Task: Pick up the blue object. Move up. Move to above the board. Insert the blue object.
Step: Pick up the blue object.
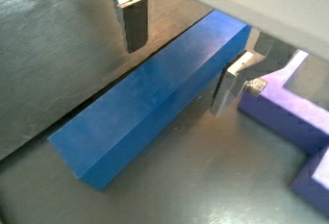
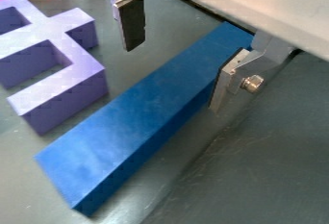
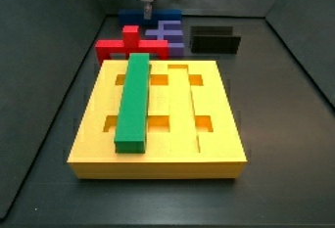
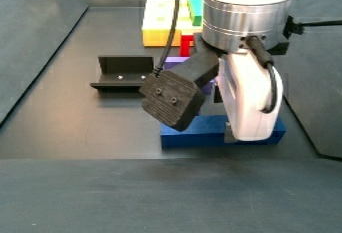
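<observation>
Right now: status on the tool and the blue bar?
Tool open, low over the floor, fingers astride the blue bar, not closed on it. Bar flat on the floor, not lifted. Purple block beside it, apart; green bar already in the yellow board.

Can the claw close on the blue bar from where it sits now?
Probably yes. The claw is open with its fingers on either side of the blue bar, nothing between them; the purple block lies clear.

On the dark floor (image 3: pixel 281 124) beneath the tool (image 1: pixel 180 47) lies the blue object (image 1: pixel 154 108), the purple block (image 2: pixel 52 60) beside it, board (image 3: pixel 164 124) and fixture (image 4: pixel 127 73) farther off.
</observation>
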